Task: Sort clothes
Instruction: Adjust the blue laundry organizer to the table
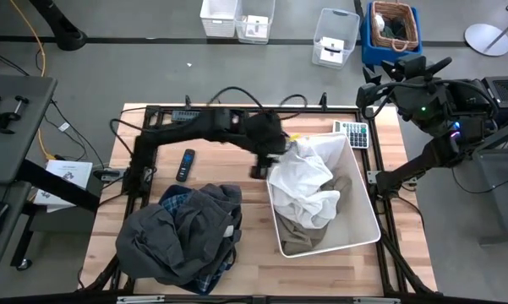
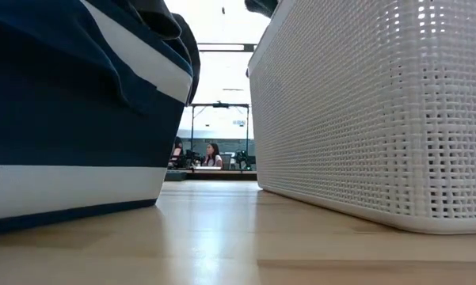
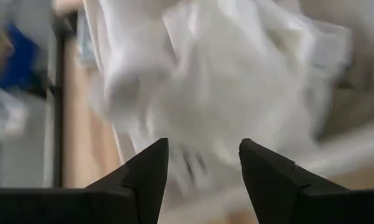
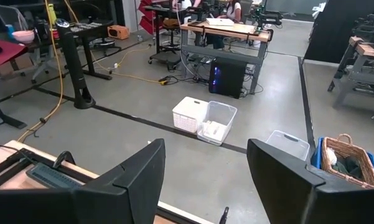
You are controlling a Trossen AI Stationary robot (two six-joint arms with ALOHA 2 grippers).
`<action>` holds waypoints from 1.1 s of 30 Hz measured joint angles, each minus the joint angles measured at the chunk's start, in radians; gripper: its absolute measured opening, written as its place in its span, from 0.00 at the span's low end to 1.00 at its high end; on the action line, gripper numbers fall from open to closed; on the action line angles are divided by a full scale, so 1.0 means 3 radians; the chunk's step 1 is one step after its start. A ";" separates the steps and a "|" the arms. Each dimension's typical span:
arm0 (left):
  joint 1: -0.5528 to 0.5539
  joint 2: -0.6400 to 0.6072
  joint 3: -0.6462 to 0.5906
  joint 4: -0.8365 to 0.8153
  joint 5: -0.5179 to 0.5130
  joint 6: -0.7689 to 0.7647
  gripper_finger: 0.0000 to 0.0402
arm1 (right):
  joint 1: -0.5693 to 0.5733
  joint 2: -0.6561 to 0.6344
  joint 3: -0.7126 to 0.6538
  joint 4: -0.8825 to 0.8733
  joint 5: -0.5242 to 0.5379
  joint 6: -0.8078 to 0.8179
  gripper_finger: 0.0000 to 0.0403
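Table (image 1: 254,190): one pale wooden butcher-block top, framed by black rails.
Remote (image 1: 186,165): one slim dark handset, lying flat toward the left side of the table, just behind the clothes heap.
Navy bin (image 2: 71,119): one soft-sided bin, navy with a white band, at the table's front-left; from above it is almost buried under fabric.
Dark grey-black piece (image 1: 173,232): one crumpled, matte garment heaped over the front-left of the table.
Plaid shirt (image 1: 182,203): one blue-and-white checked shirt, only patches peeping out from under the grey heap, at its back and front edges.
Left gripper (image 1: 269,162): reaches across mid-table to the white bin's left rim; in its wrist view two dark wedge fingers (image 3: 146,168) stand apart with nothing between them, white cloth just beyond.
White bin (image 1: 359,190): one rigid plastic basket with a woven lattice wall, on the right half of the table.
White piece (image 1: 304,181): one smooth, rumpled garment, draped in the bin and spilling over its left rim.
Khaki piece (image 1: 308,236): one beige garment, lying low in the bin toward its front end.
Calculator (image 1: 352,133): one grey keypad at the table's back-right corner.
Right gripper (image 4: 202,168): raised off the table's right edge; fingers wide apart, empty.
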 joint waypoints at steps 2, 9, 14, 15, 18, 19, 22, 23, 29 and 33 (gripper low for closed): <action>0.0017 -0.0146 -0.0011 -0.0309 0.0109 -0.0254 0.45 | 0.0000 0.0000 0.0000 0.0001 -0.0011 -0.0028 0.55; -0.0150 -0.0792 -0.0277 -0.1257 -0.0091 -0.0841 0.12 | 0.0000 0.0001 0.0000 0.0001 -0.0030 -0.0119 0.55; -0.0459 -0.1634 -0.1326 -0.0996 -0.0182 -0.1358 0.02 | 0.0000 0.0001 0.0000 0.0000 -0.0055 -0.0224 0.55; -0.0556 -0.1788 -0.1602 -0.0958 -0.0123 -0.1418 0.01 | 0.0000 0.0001 0.0000 0.0001 -0.0054 -0.0236 0.55; -0.0969 -0.2235 -0.2521 -0.0630 0.0123 -0.1803 0.00 | 0.0000 0.0001 0.0000 0.0000 -0.0056 -0.0303 0.55; -0.1129 -0.2372 -0.2818 -0.0506 0.0172 -0.2006 0.00 | 0.0000 0.0001 0.0000 0.0001 -0.0066 -0.0315 0.55; -0.1585 -0.2664 -0.3576 -0.0114 0.0219 -0.2617 0.00 | 0.0000 0.0001 0.0000 0.0001 -0.0086 -0.0321 0.55; -0.1710 -0.2697 -0.3758 0.0011 0.0210 -0.2779 0.00 | 0.0000 0.0002 0.0000 0.0000 -0.0086 -0.0321 0.55; -0.2065 -0.2612 -0.4638 0.0841 0.0392 -0.2999 0.00 | 0.0000 0.0004 0.0000 0.0000 -0.0087 -0.0378 0.55; -0.1926 -0.2389 -0.5080 0.1401 0.0500 -0.2873 0.00 | 0.0000 0.0004 0.0000 0.0000 -0.0087 -0.0382 0.55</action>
